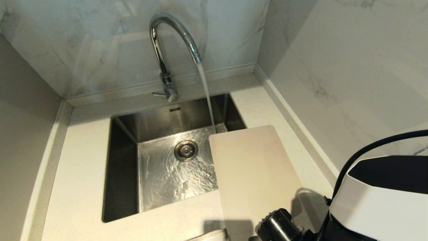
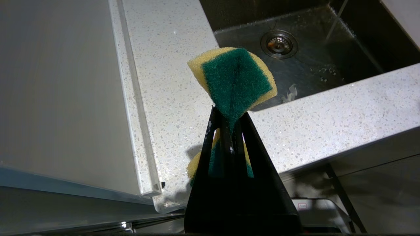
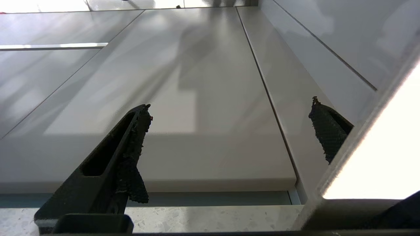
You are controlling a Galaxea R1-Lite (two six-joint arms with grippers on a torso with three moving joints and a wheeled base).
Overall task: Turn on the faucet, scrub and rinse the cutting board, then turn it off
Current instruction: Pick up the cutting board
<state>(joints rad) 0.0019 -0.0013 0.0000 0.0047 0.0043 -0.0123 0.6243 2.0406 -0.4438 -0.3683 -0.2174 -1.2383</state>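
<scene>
While my left gripper (image 2: 231,123) is clamped on a green-and-yellow sponge (image 2: 234,82) mid-frame, my right gripper (image 3: 229,131) is spread wide, holding nothing. The cutting board (image 1: 254,170) lies lower right in the head view, overhanging the sink (image 1: 123,160). The faucet (image 1: 167,50), top centre, is running.

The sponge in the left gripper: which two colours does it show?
Yellow foam with a dark green scrubbing face; the sponge shows best in the left wrist view.
</scene>
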